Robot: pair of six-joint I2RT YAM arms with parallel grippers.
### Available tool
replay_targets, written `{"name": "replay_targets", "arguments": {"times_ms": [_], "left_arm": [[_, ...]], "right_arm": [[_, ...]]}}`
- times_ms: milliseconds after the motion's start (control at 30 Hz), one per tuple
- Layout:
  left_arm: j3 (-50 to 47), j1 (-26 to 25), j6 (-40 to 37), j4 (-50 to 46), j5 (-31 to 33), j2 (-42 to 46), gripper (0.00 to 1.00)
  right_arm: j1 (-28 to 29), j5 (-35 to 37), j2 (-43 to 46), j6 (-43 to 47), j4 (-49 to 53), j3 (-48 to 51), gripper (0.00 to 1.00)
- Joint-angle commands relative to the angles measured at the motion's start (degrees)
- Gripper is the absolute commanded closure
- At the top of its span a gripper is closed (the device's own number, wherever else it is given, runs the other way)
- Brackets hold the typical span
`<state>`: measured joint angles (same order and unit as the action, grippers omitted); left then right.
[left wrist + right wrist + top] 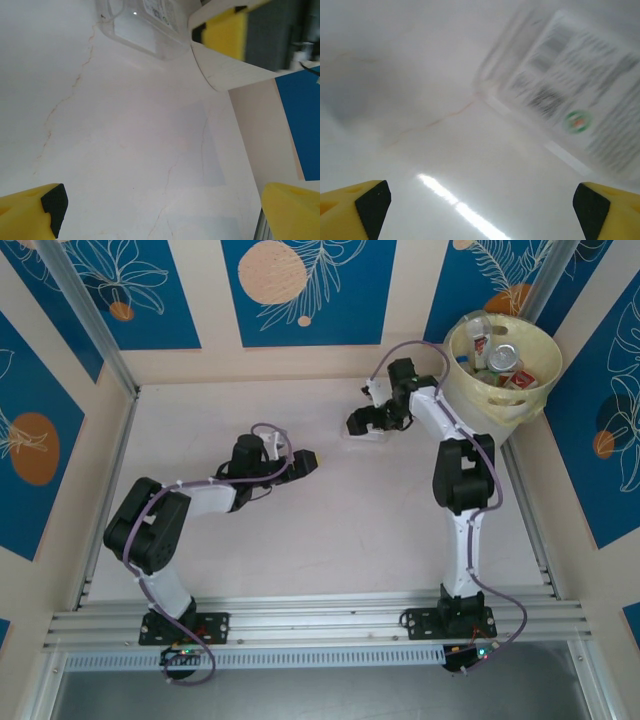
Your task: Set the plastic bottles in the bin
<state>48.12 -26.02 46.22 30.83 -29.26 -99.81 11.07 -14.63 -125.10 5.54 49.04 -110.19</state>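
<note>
My left claw (303, 459) hangs above the table (300, 540), its fingers wide apart with nothing between them. Further on, my right claw (482, 207) is also spread wide, low before a clear bottle (570, 100) that lies on its side, not gripped. From above, its long axis runs about left to right; which end has the cap I cannot tell. In the far right corner stands the bin (480, 400), with bottles (505, 365) inside.

A plastic bottle (580, 95) blurs in the right wrist view, label print unreadable, body cut off at the top and right edges. From above it lies half hidden under the right gripper (362, 424); bottles (503, 360) in the bin (482, 400) are too small to count.
</note>
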Motion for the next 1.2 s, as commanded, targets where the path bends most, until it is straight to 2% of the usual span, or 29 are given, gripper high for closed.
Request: {"name": "replay_targets", "arguments": {"times_ms": [0, 100, 200, 300, 500, 633, 767, 900, 1033, 1167], "left_arm": [[-0.65, 0.62, 0.53, 1.16, 0.39, 2.13, 0.00], [-1.12, 0.67, 0.32, 1.07, 0.56, 2.72, 0.00], [-1.60, 0.70, 0.01, 0.90, 0.87, 3.36, 0.00], [-1.84, 0.71, -0.33, 0.48, 1.16, 3.86, 0.00], [-2.41, 0.73, -0.60, 0.39, 2.24, 4.31, 0.00], [-2.16, 0.92, -0.94, -0.06, 2.19, 4.21, 0.00], [-1.89, 1.08, -1.27, -0.60, 2.02, 4.06, 0.00], [-1.98, 1.23, -1.26, -0.54, 2.01, 3.98, 0.00], [-1.91, 1.21, -1.24, -0.20, 1.85, 3.62, 0.00], [-0.95, 1.21, 0.42, 0.26, 0.60, 1.28, 0.00]], "right_arm": [[2.15, -7.67, 6.29, -3.01, -1.06, 6.34, 0.04], [4.10, 3.06, 10.71, -0.73, -7.46, 12.90, 0.03], [6.45, 17.24, 10.71, 7.97, -12.03, 15.89, 0.01], [5.67, 21.90, 6.36, 12.34, -10.51, 10.73, 0.01], [2.14, 21.96, -3.50, 9.22, -10.75, -2.49, 0.01], [1.37, 20.95, -12.36, 6.95, -3.39, -14.21, 0.01], [1.31, 15.99, -15.69, 7.15, 0.97, -18.23, 0.01], [1.74, 10.03, -12.64, 8.14, 3.38, -13.90, 0.00], [2.25, 5.47, -6.19, 6.81, 3.38, -4.65, 0.01], [4.38, 8.08, -1.09, 7.01, 0.39, 4.69, 0.00]]}}
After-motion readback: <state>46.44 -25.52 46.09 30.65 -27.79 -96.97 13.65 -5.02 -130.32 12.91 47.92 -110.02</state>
